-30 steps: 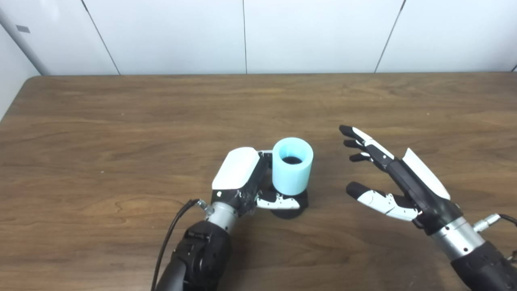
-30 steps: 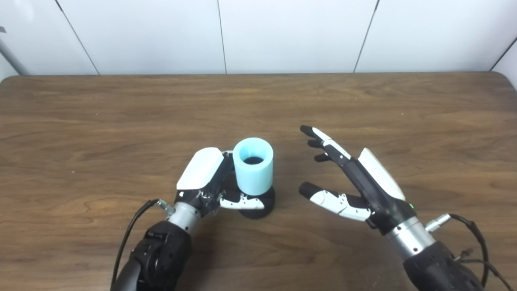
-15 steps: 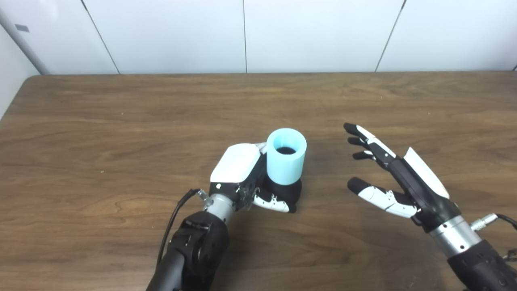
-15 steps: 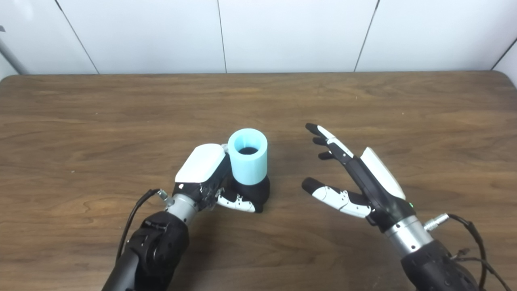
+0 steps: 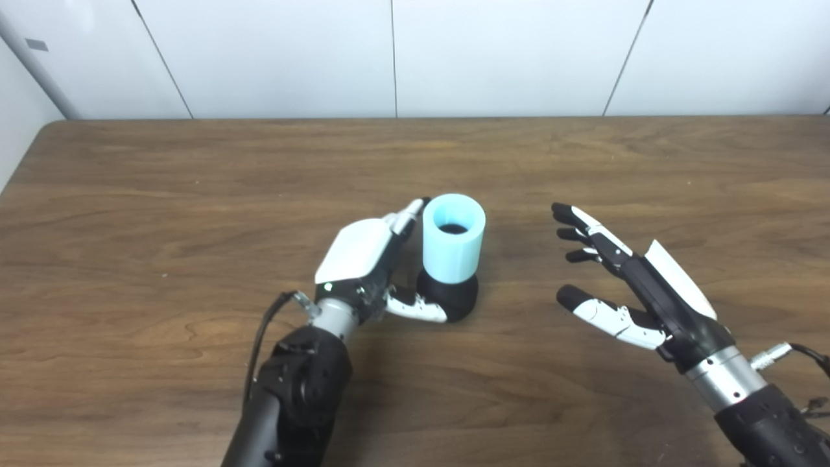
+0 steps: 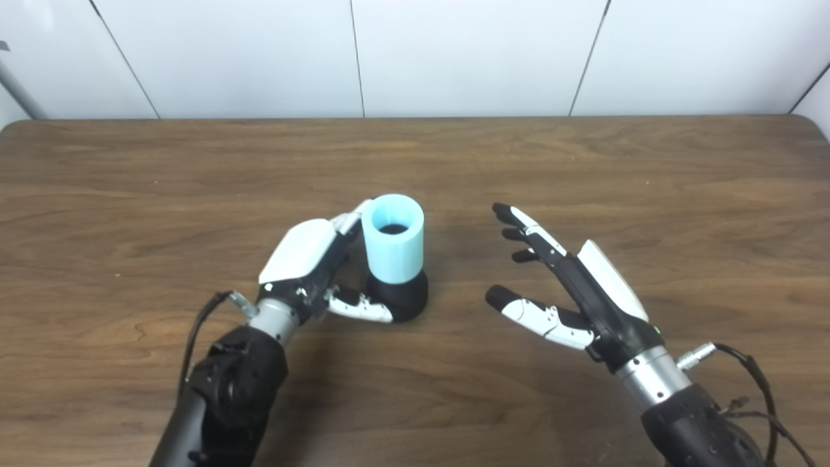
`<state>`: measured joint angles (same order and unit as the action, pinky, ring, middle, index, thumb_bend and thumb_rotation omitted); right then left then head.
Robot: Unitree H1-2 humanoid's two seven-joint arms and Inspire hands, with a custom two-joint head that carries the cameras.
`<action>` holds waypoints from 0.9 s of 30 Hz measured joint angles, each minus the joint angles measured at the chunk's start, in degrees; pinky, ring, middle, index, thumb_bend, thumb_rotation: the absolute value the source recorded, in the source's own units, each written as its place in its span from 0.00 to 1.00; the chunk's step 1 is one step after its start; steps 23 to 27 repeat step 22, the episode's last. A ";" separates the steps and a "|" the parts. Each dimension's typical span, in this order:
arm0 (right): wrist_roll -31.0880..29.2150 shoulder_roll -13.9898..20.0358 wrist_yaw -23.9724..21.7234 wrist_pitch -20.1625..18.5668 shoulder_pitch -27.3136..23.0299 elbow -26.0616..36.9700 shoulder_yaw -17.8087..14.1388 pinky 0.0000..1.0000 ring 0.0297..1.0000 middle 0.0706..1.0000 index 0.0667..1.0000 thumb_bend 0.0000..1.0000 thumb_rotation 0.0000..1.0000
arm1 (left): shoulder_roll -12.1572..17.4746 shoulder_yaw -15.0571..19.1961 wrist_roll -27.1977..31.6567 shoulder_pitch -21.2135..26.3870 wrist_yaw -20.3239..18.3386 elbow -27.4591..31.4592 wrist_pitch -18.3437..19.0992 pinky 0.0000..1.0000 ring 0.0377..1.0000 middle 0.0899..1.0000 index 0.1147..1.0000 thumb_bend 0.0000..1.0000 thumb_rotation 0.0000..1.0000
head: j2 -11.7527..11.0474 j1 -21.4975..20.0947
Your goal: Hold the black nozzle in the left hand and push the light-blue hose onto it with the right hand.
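Observation:
A light-blue hose (image 5: 452,246), a short wide tube, stands upright on the black nozzle (image 5: 454,297), whose rounded base rests on the wooden table (image 5: 194,194). My left hand (image 5: 363,259) lies just left of them, open. Its fingers (image 5: 405,217) stretch straight along the hose's left side, and its thumb tip touches the nozzle's base. My right hand (image 5: 635,279) hovers open to the right with spread fingers, a clear gap away from the hose.
A white panelled wall (image 5: 389,58) runs behind the table's far edge. A cable (image 6: 752,370) trails from the right wrist near the front right corner.
The left hand's fingers have uncurled from around the hose and nozzle and now lie straight beside them. The hose-and-nozzle pair has shifted slightly left and farther away. The right hand has barely moved.

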<state>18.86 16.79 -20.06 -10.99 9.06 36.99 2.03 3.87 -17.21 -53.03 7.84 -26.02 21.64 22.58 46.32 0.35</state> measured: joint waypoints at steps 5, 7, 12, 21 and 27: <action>0.24 -0.02 0.02 -0.01 -0.46 -0.19 0.18 0.77 0.86 0.91 0.93 0.49 0.82 | 1.09 2.52 4.03 2.32 -4.94 3.29 3.78 0.80 0.89 0.89 0.94 1.00 0.26 | -0.09 -0.17; 0.44 -0.03 0.03 -0.04 -0.65 -0.25 0.18 0.78 0.86 0.91 0.93 0.49 0.83 | 0.95 4.65 5.75 2.95 -7.22 4.32 3.97 0.78 0.89 0.88 0.94 1.00 0.25 | -0.09 -0.09; 0.67 -0.04 0.08 -0.26 -1.45 -1.48 0.19 0.80 0.87 0.91 0.93 0.49 0.86 | 0.65 10.92 7.77 5.03 -16.32 6.33 4.38 0.78 0.89 0.88 0.96 1.00 0.26 | -0.26 -0.53; -0.63 -5.89 3.13 -3.63 -4.63 -4.26 0.14 0.69 0.86 0.91 0.92 0.42 0.92 | 0.70 25.17 19.79 5.17 -17.39 7.36 4.42 0.83 0.84 0.83 0.86 0.90 0.09 | 0.00 -0.70; -0.79 -6.61 3.43 -4.18 -4.67 -4.34 0.28 0.70 0.86 0.91 0.91 0.42 0.93 | 0.32 27.11 23.08 4.79 -15.30 6.86 3.84 0.81 0.80 0.80 0.82 0.87 0.08 | 0.17 -1.05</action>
